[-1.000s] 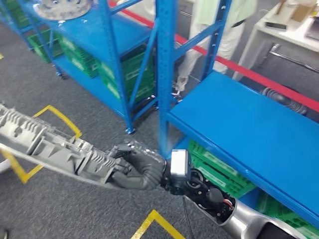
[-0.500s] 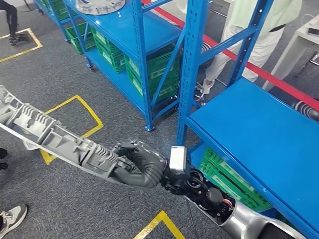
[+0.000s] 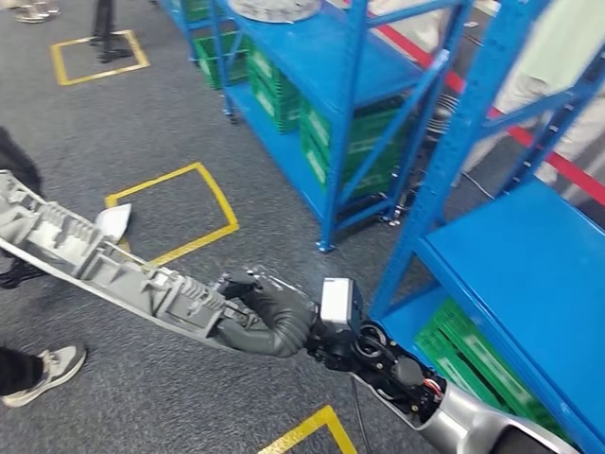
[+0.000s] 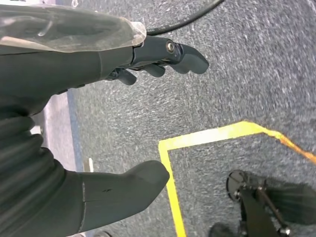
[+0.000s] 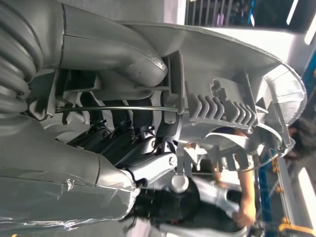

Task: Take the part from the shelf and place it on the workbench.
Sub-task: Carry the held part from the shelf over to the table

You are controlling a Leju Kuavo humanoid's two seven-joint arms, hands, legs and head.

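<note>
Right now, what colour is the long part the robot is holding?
Light grey, ribbed plastic; the part shows best in the head view, in the right hand.

Site: warehouse or factory storeroom | Evidence around me: blue steel shelving [image 3: 457, 123], green crates [image 3: 342, 142] on lower tiers, grey carpeted floor [image 3: 179, 104] with yellow taped squares [image 3: 171, 213], red barrier tape [image 3: 571, 175].

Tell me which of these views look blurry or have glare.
Head view: slightly soft, the long grey part still readable. Left wrist view: sharp carpet, sheen on the clear wrap by the left robot hand. Right wrist view: bright background lights, right robot hand shadowed.
</note>
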